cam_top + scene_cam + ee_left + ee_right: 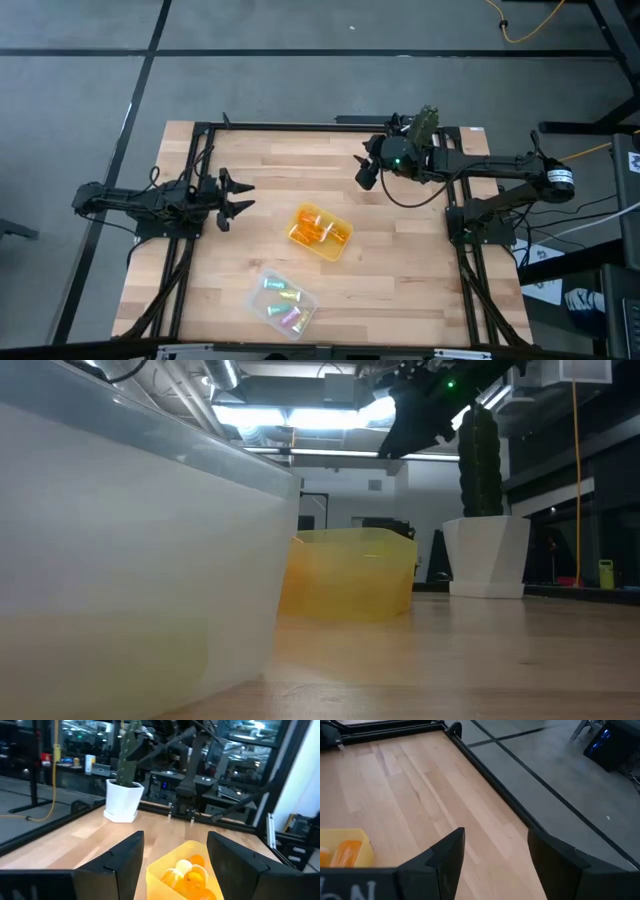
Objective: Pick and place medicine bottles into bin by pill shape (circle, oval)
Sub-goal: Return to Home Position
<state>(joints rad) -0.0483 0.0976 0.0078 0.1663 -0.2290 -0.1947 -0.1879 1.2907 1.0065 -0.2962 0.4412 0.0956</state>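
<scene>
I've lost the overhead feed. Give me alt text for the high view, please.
Overhead, a yellow bin holding orange bottles sits mid-table, with a clear bin of pastel vials below it in the picture. The left end effector and right end effector are both open and empty, one to each side of the bins.

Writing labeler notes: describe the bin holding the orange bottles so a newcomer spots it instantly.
Start at the wooden table and look near its middle. There sits the yellow bin, filled with orange bottles. The only other bin, the clear bin beside it, holds pastel vials instead.
</scene>
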